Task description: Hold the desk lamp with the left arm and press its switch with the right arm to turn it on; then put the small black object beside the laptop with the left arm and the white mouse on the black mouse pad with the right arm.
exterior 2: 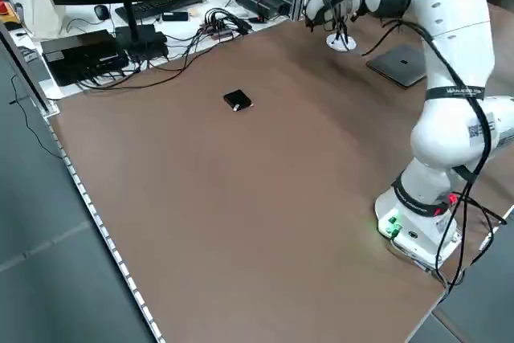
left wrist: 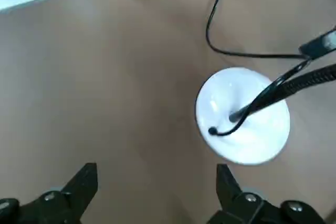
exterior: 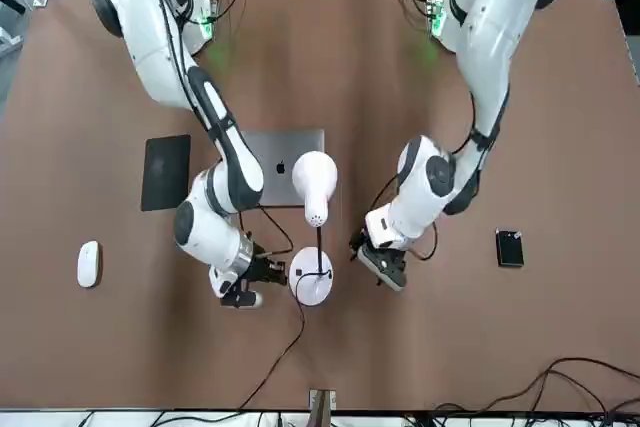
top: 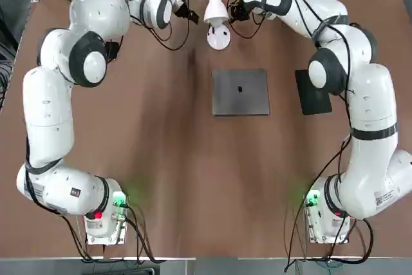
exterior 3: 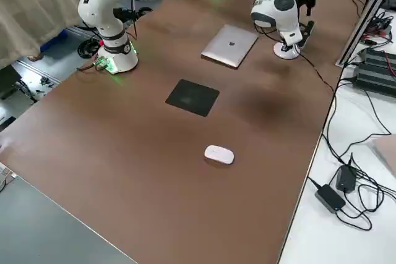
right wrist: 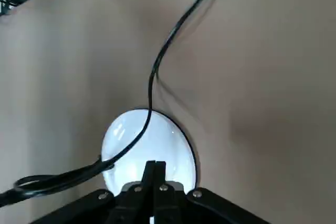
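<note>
Nearest us, the closed laptop lies in the middle of the surface, with the black mouse pad on its right side, a little apart from it. Both goals are unfilled: no black object sits beside the laptop, no mouse on the pad.

Farther out, the small black object lies to our left, well apart from the laptop, and the white mouse is out to the right, off its pad.

About as far out, the desk lamp stands upright between our two arms, its round white base on the surface. The left gripper is on the lamp's left, its fingers parted and grasping nothing. The right gripper is on the other side, close to the base, its fingers clenched together with nothing seen between them. We cannot tell whether the lamp is lit or whether we touch the switch.

We judge the lamp step to be in hand, with the right fingers readied for pressing. Next we should bring the left fingers around the lamp and close them, then press the switch. Pushing without that hold could slide or tip the lamp, and the cable near the right fingers could snag.
</note>
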Available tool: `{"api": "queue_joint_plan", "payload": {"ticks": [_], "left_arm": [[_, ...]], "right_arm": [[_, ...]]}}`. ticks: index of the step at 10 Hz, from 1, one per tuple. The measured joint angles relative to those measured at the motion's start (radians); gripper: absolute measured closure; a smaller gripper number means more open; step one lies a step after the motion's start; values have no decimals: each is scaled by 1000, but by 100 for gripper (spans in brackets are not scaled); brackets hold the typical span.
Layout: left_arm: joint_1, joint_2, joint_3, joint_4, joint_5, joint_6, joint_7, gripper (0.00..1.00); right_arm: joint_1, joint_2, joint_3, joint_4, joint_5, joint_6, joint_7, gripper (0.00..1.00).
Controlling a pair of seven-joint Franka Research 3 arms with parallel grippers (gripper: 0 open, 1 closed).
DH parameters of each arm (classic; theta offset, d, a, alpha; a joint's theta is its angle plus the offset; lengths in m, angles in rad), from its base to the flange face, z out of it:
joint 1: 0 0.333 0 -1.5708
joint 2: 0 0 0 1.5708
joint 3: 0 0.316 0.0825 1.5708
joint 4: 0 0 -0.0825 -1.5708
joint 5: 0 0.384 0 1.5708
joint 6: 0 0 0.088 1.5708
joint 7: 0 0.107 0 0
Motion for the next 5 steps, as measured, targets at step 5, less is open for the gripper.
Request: {"api": "queue_joint_plan", "payload": {"ticks": [5], "left_arm": [[-91,183,-16,25,0,392,3,0]], "right_arm": [[11,21,0,4,2,-11,1,99]]}}
